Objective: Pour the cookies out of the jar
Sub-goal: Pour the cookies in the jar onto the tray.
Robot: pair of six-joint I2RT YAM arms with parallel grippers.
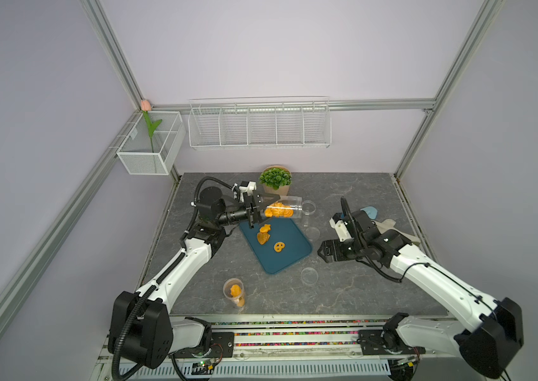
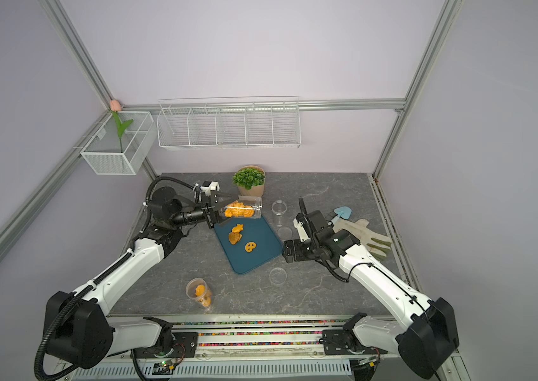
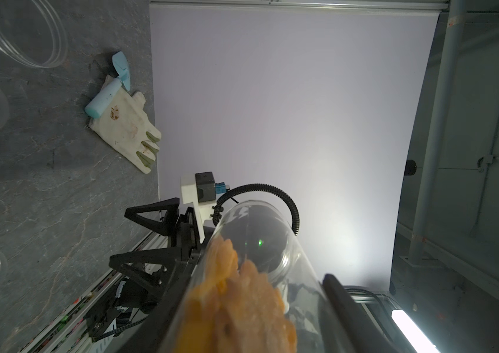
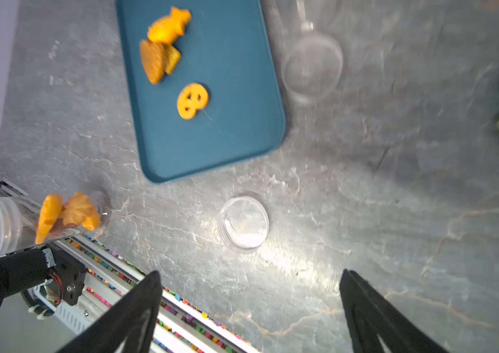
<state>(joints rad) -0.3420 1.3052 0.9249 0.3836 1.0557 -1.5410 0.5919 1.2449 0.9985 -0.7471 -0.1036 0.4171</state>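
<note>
Jar [image 1: 295,207] sideways, clamped btwn L fingers [image 1: 267,200]; cookies [image 1: 275,210] inside; R fingers [image 4: 138,314] apart

A: What's my left wrist view giving you?
B: I see the clear jar [image 3: 260,244] close, cookies [image 3: 242,299] inside. Beyond the jar my right claw [image 3: 118,237] gapes; farther off, a glove [image 3: 125,128] on the counter [image 3: 43,189].

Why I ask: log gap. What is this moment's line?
left tool: shut on jar, tipped sideways; right tool: open, empty; cookies: some on tray
</note>
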